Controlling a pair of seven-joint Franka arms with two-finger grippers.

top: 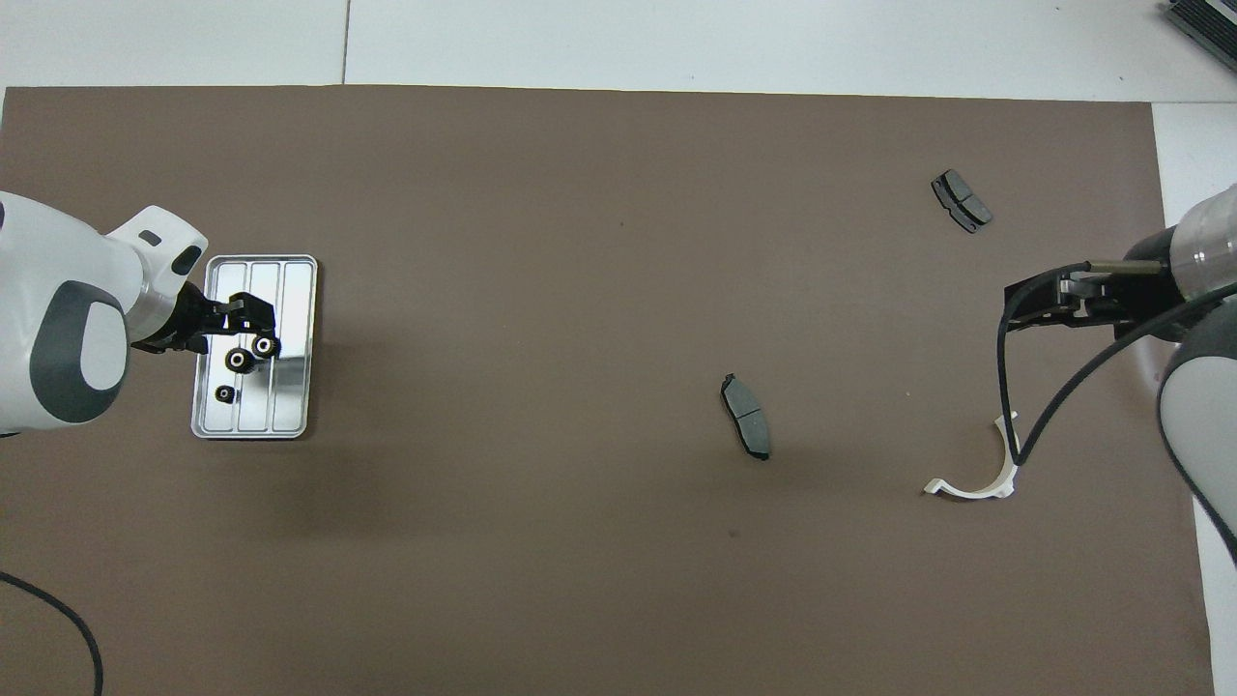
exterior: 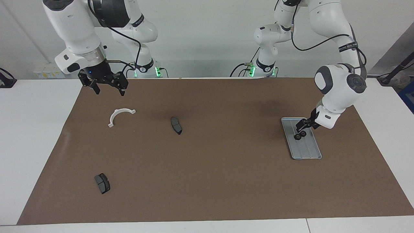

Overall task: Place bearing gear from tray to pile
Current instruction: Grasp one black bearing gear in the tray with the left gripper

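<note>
The three small black bearing gears (top: 238, 361) sit in the silver tray (top: 295, 387), at about nine o'clock in the overhead view. The tray keeps them together so they are easy to find. The left end effector (top: 249, 319) is over the tray, and I think it is there to pick up a gear. Its tip is just at the twelve o'clock side of the top gear. It is still most of the way open, and it does not have hold of a gear yet. I cannot tell if it is closing. The right end effector (exterior: 109, 87) is wide open and holds nothing. It hangs over the edge of the brown mat (exterior: 226, 178) on the tabletop (exterior: 32, 129), near the white half-ring bracket (exterior: 118, 114), and I think it is out of the way on purpose. The pile is loose: the bracket and one brake pad (exterior: 176, 125) are at about ten o'clock in the facing view. The other brake pad (exterior: 102, 183) is at about eight o'clock. A gear should end up among them. The overhead view shows all three gears. The facing view shows only two, because the left end effector covers one. But the facing view shows how low it is, very close to the tray.
</note>
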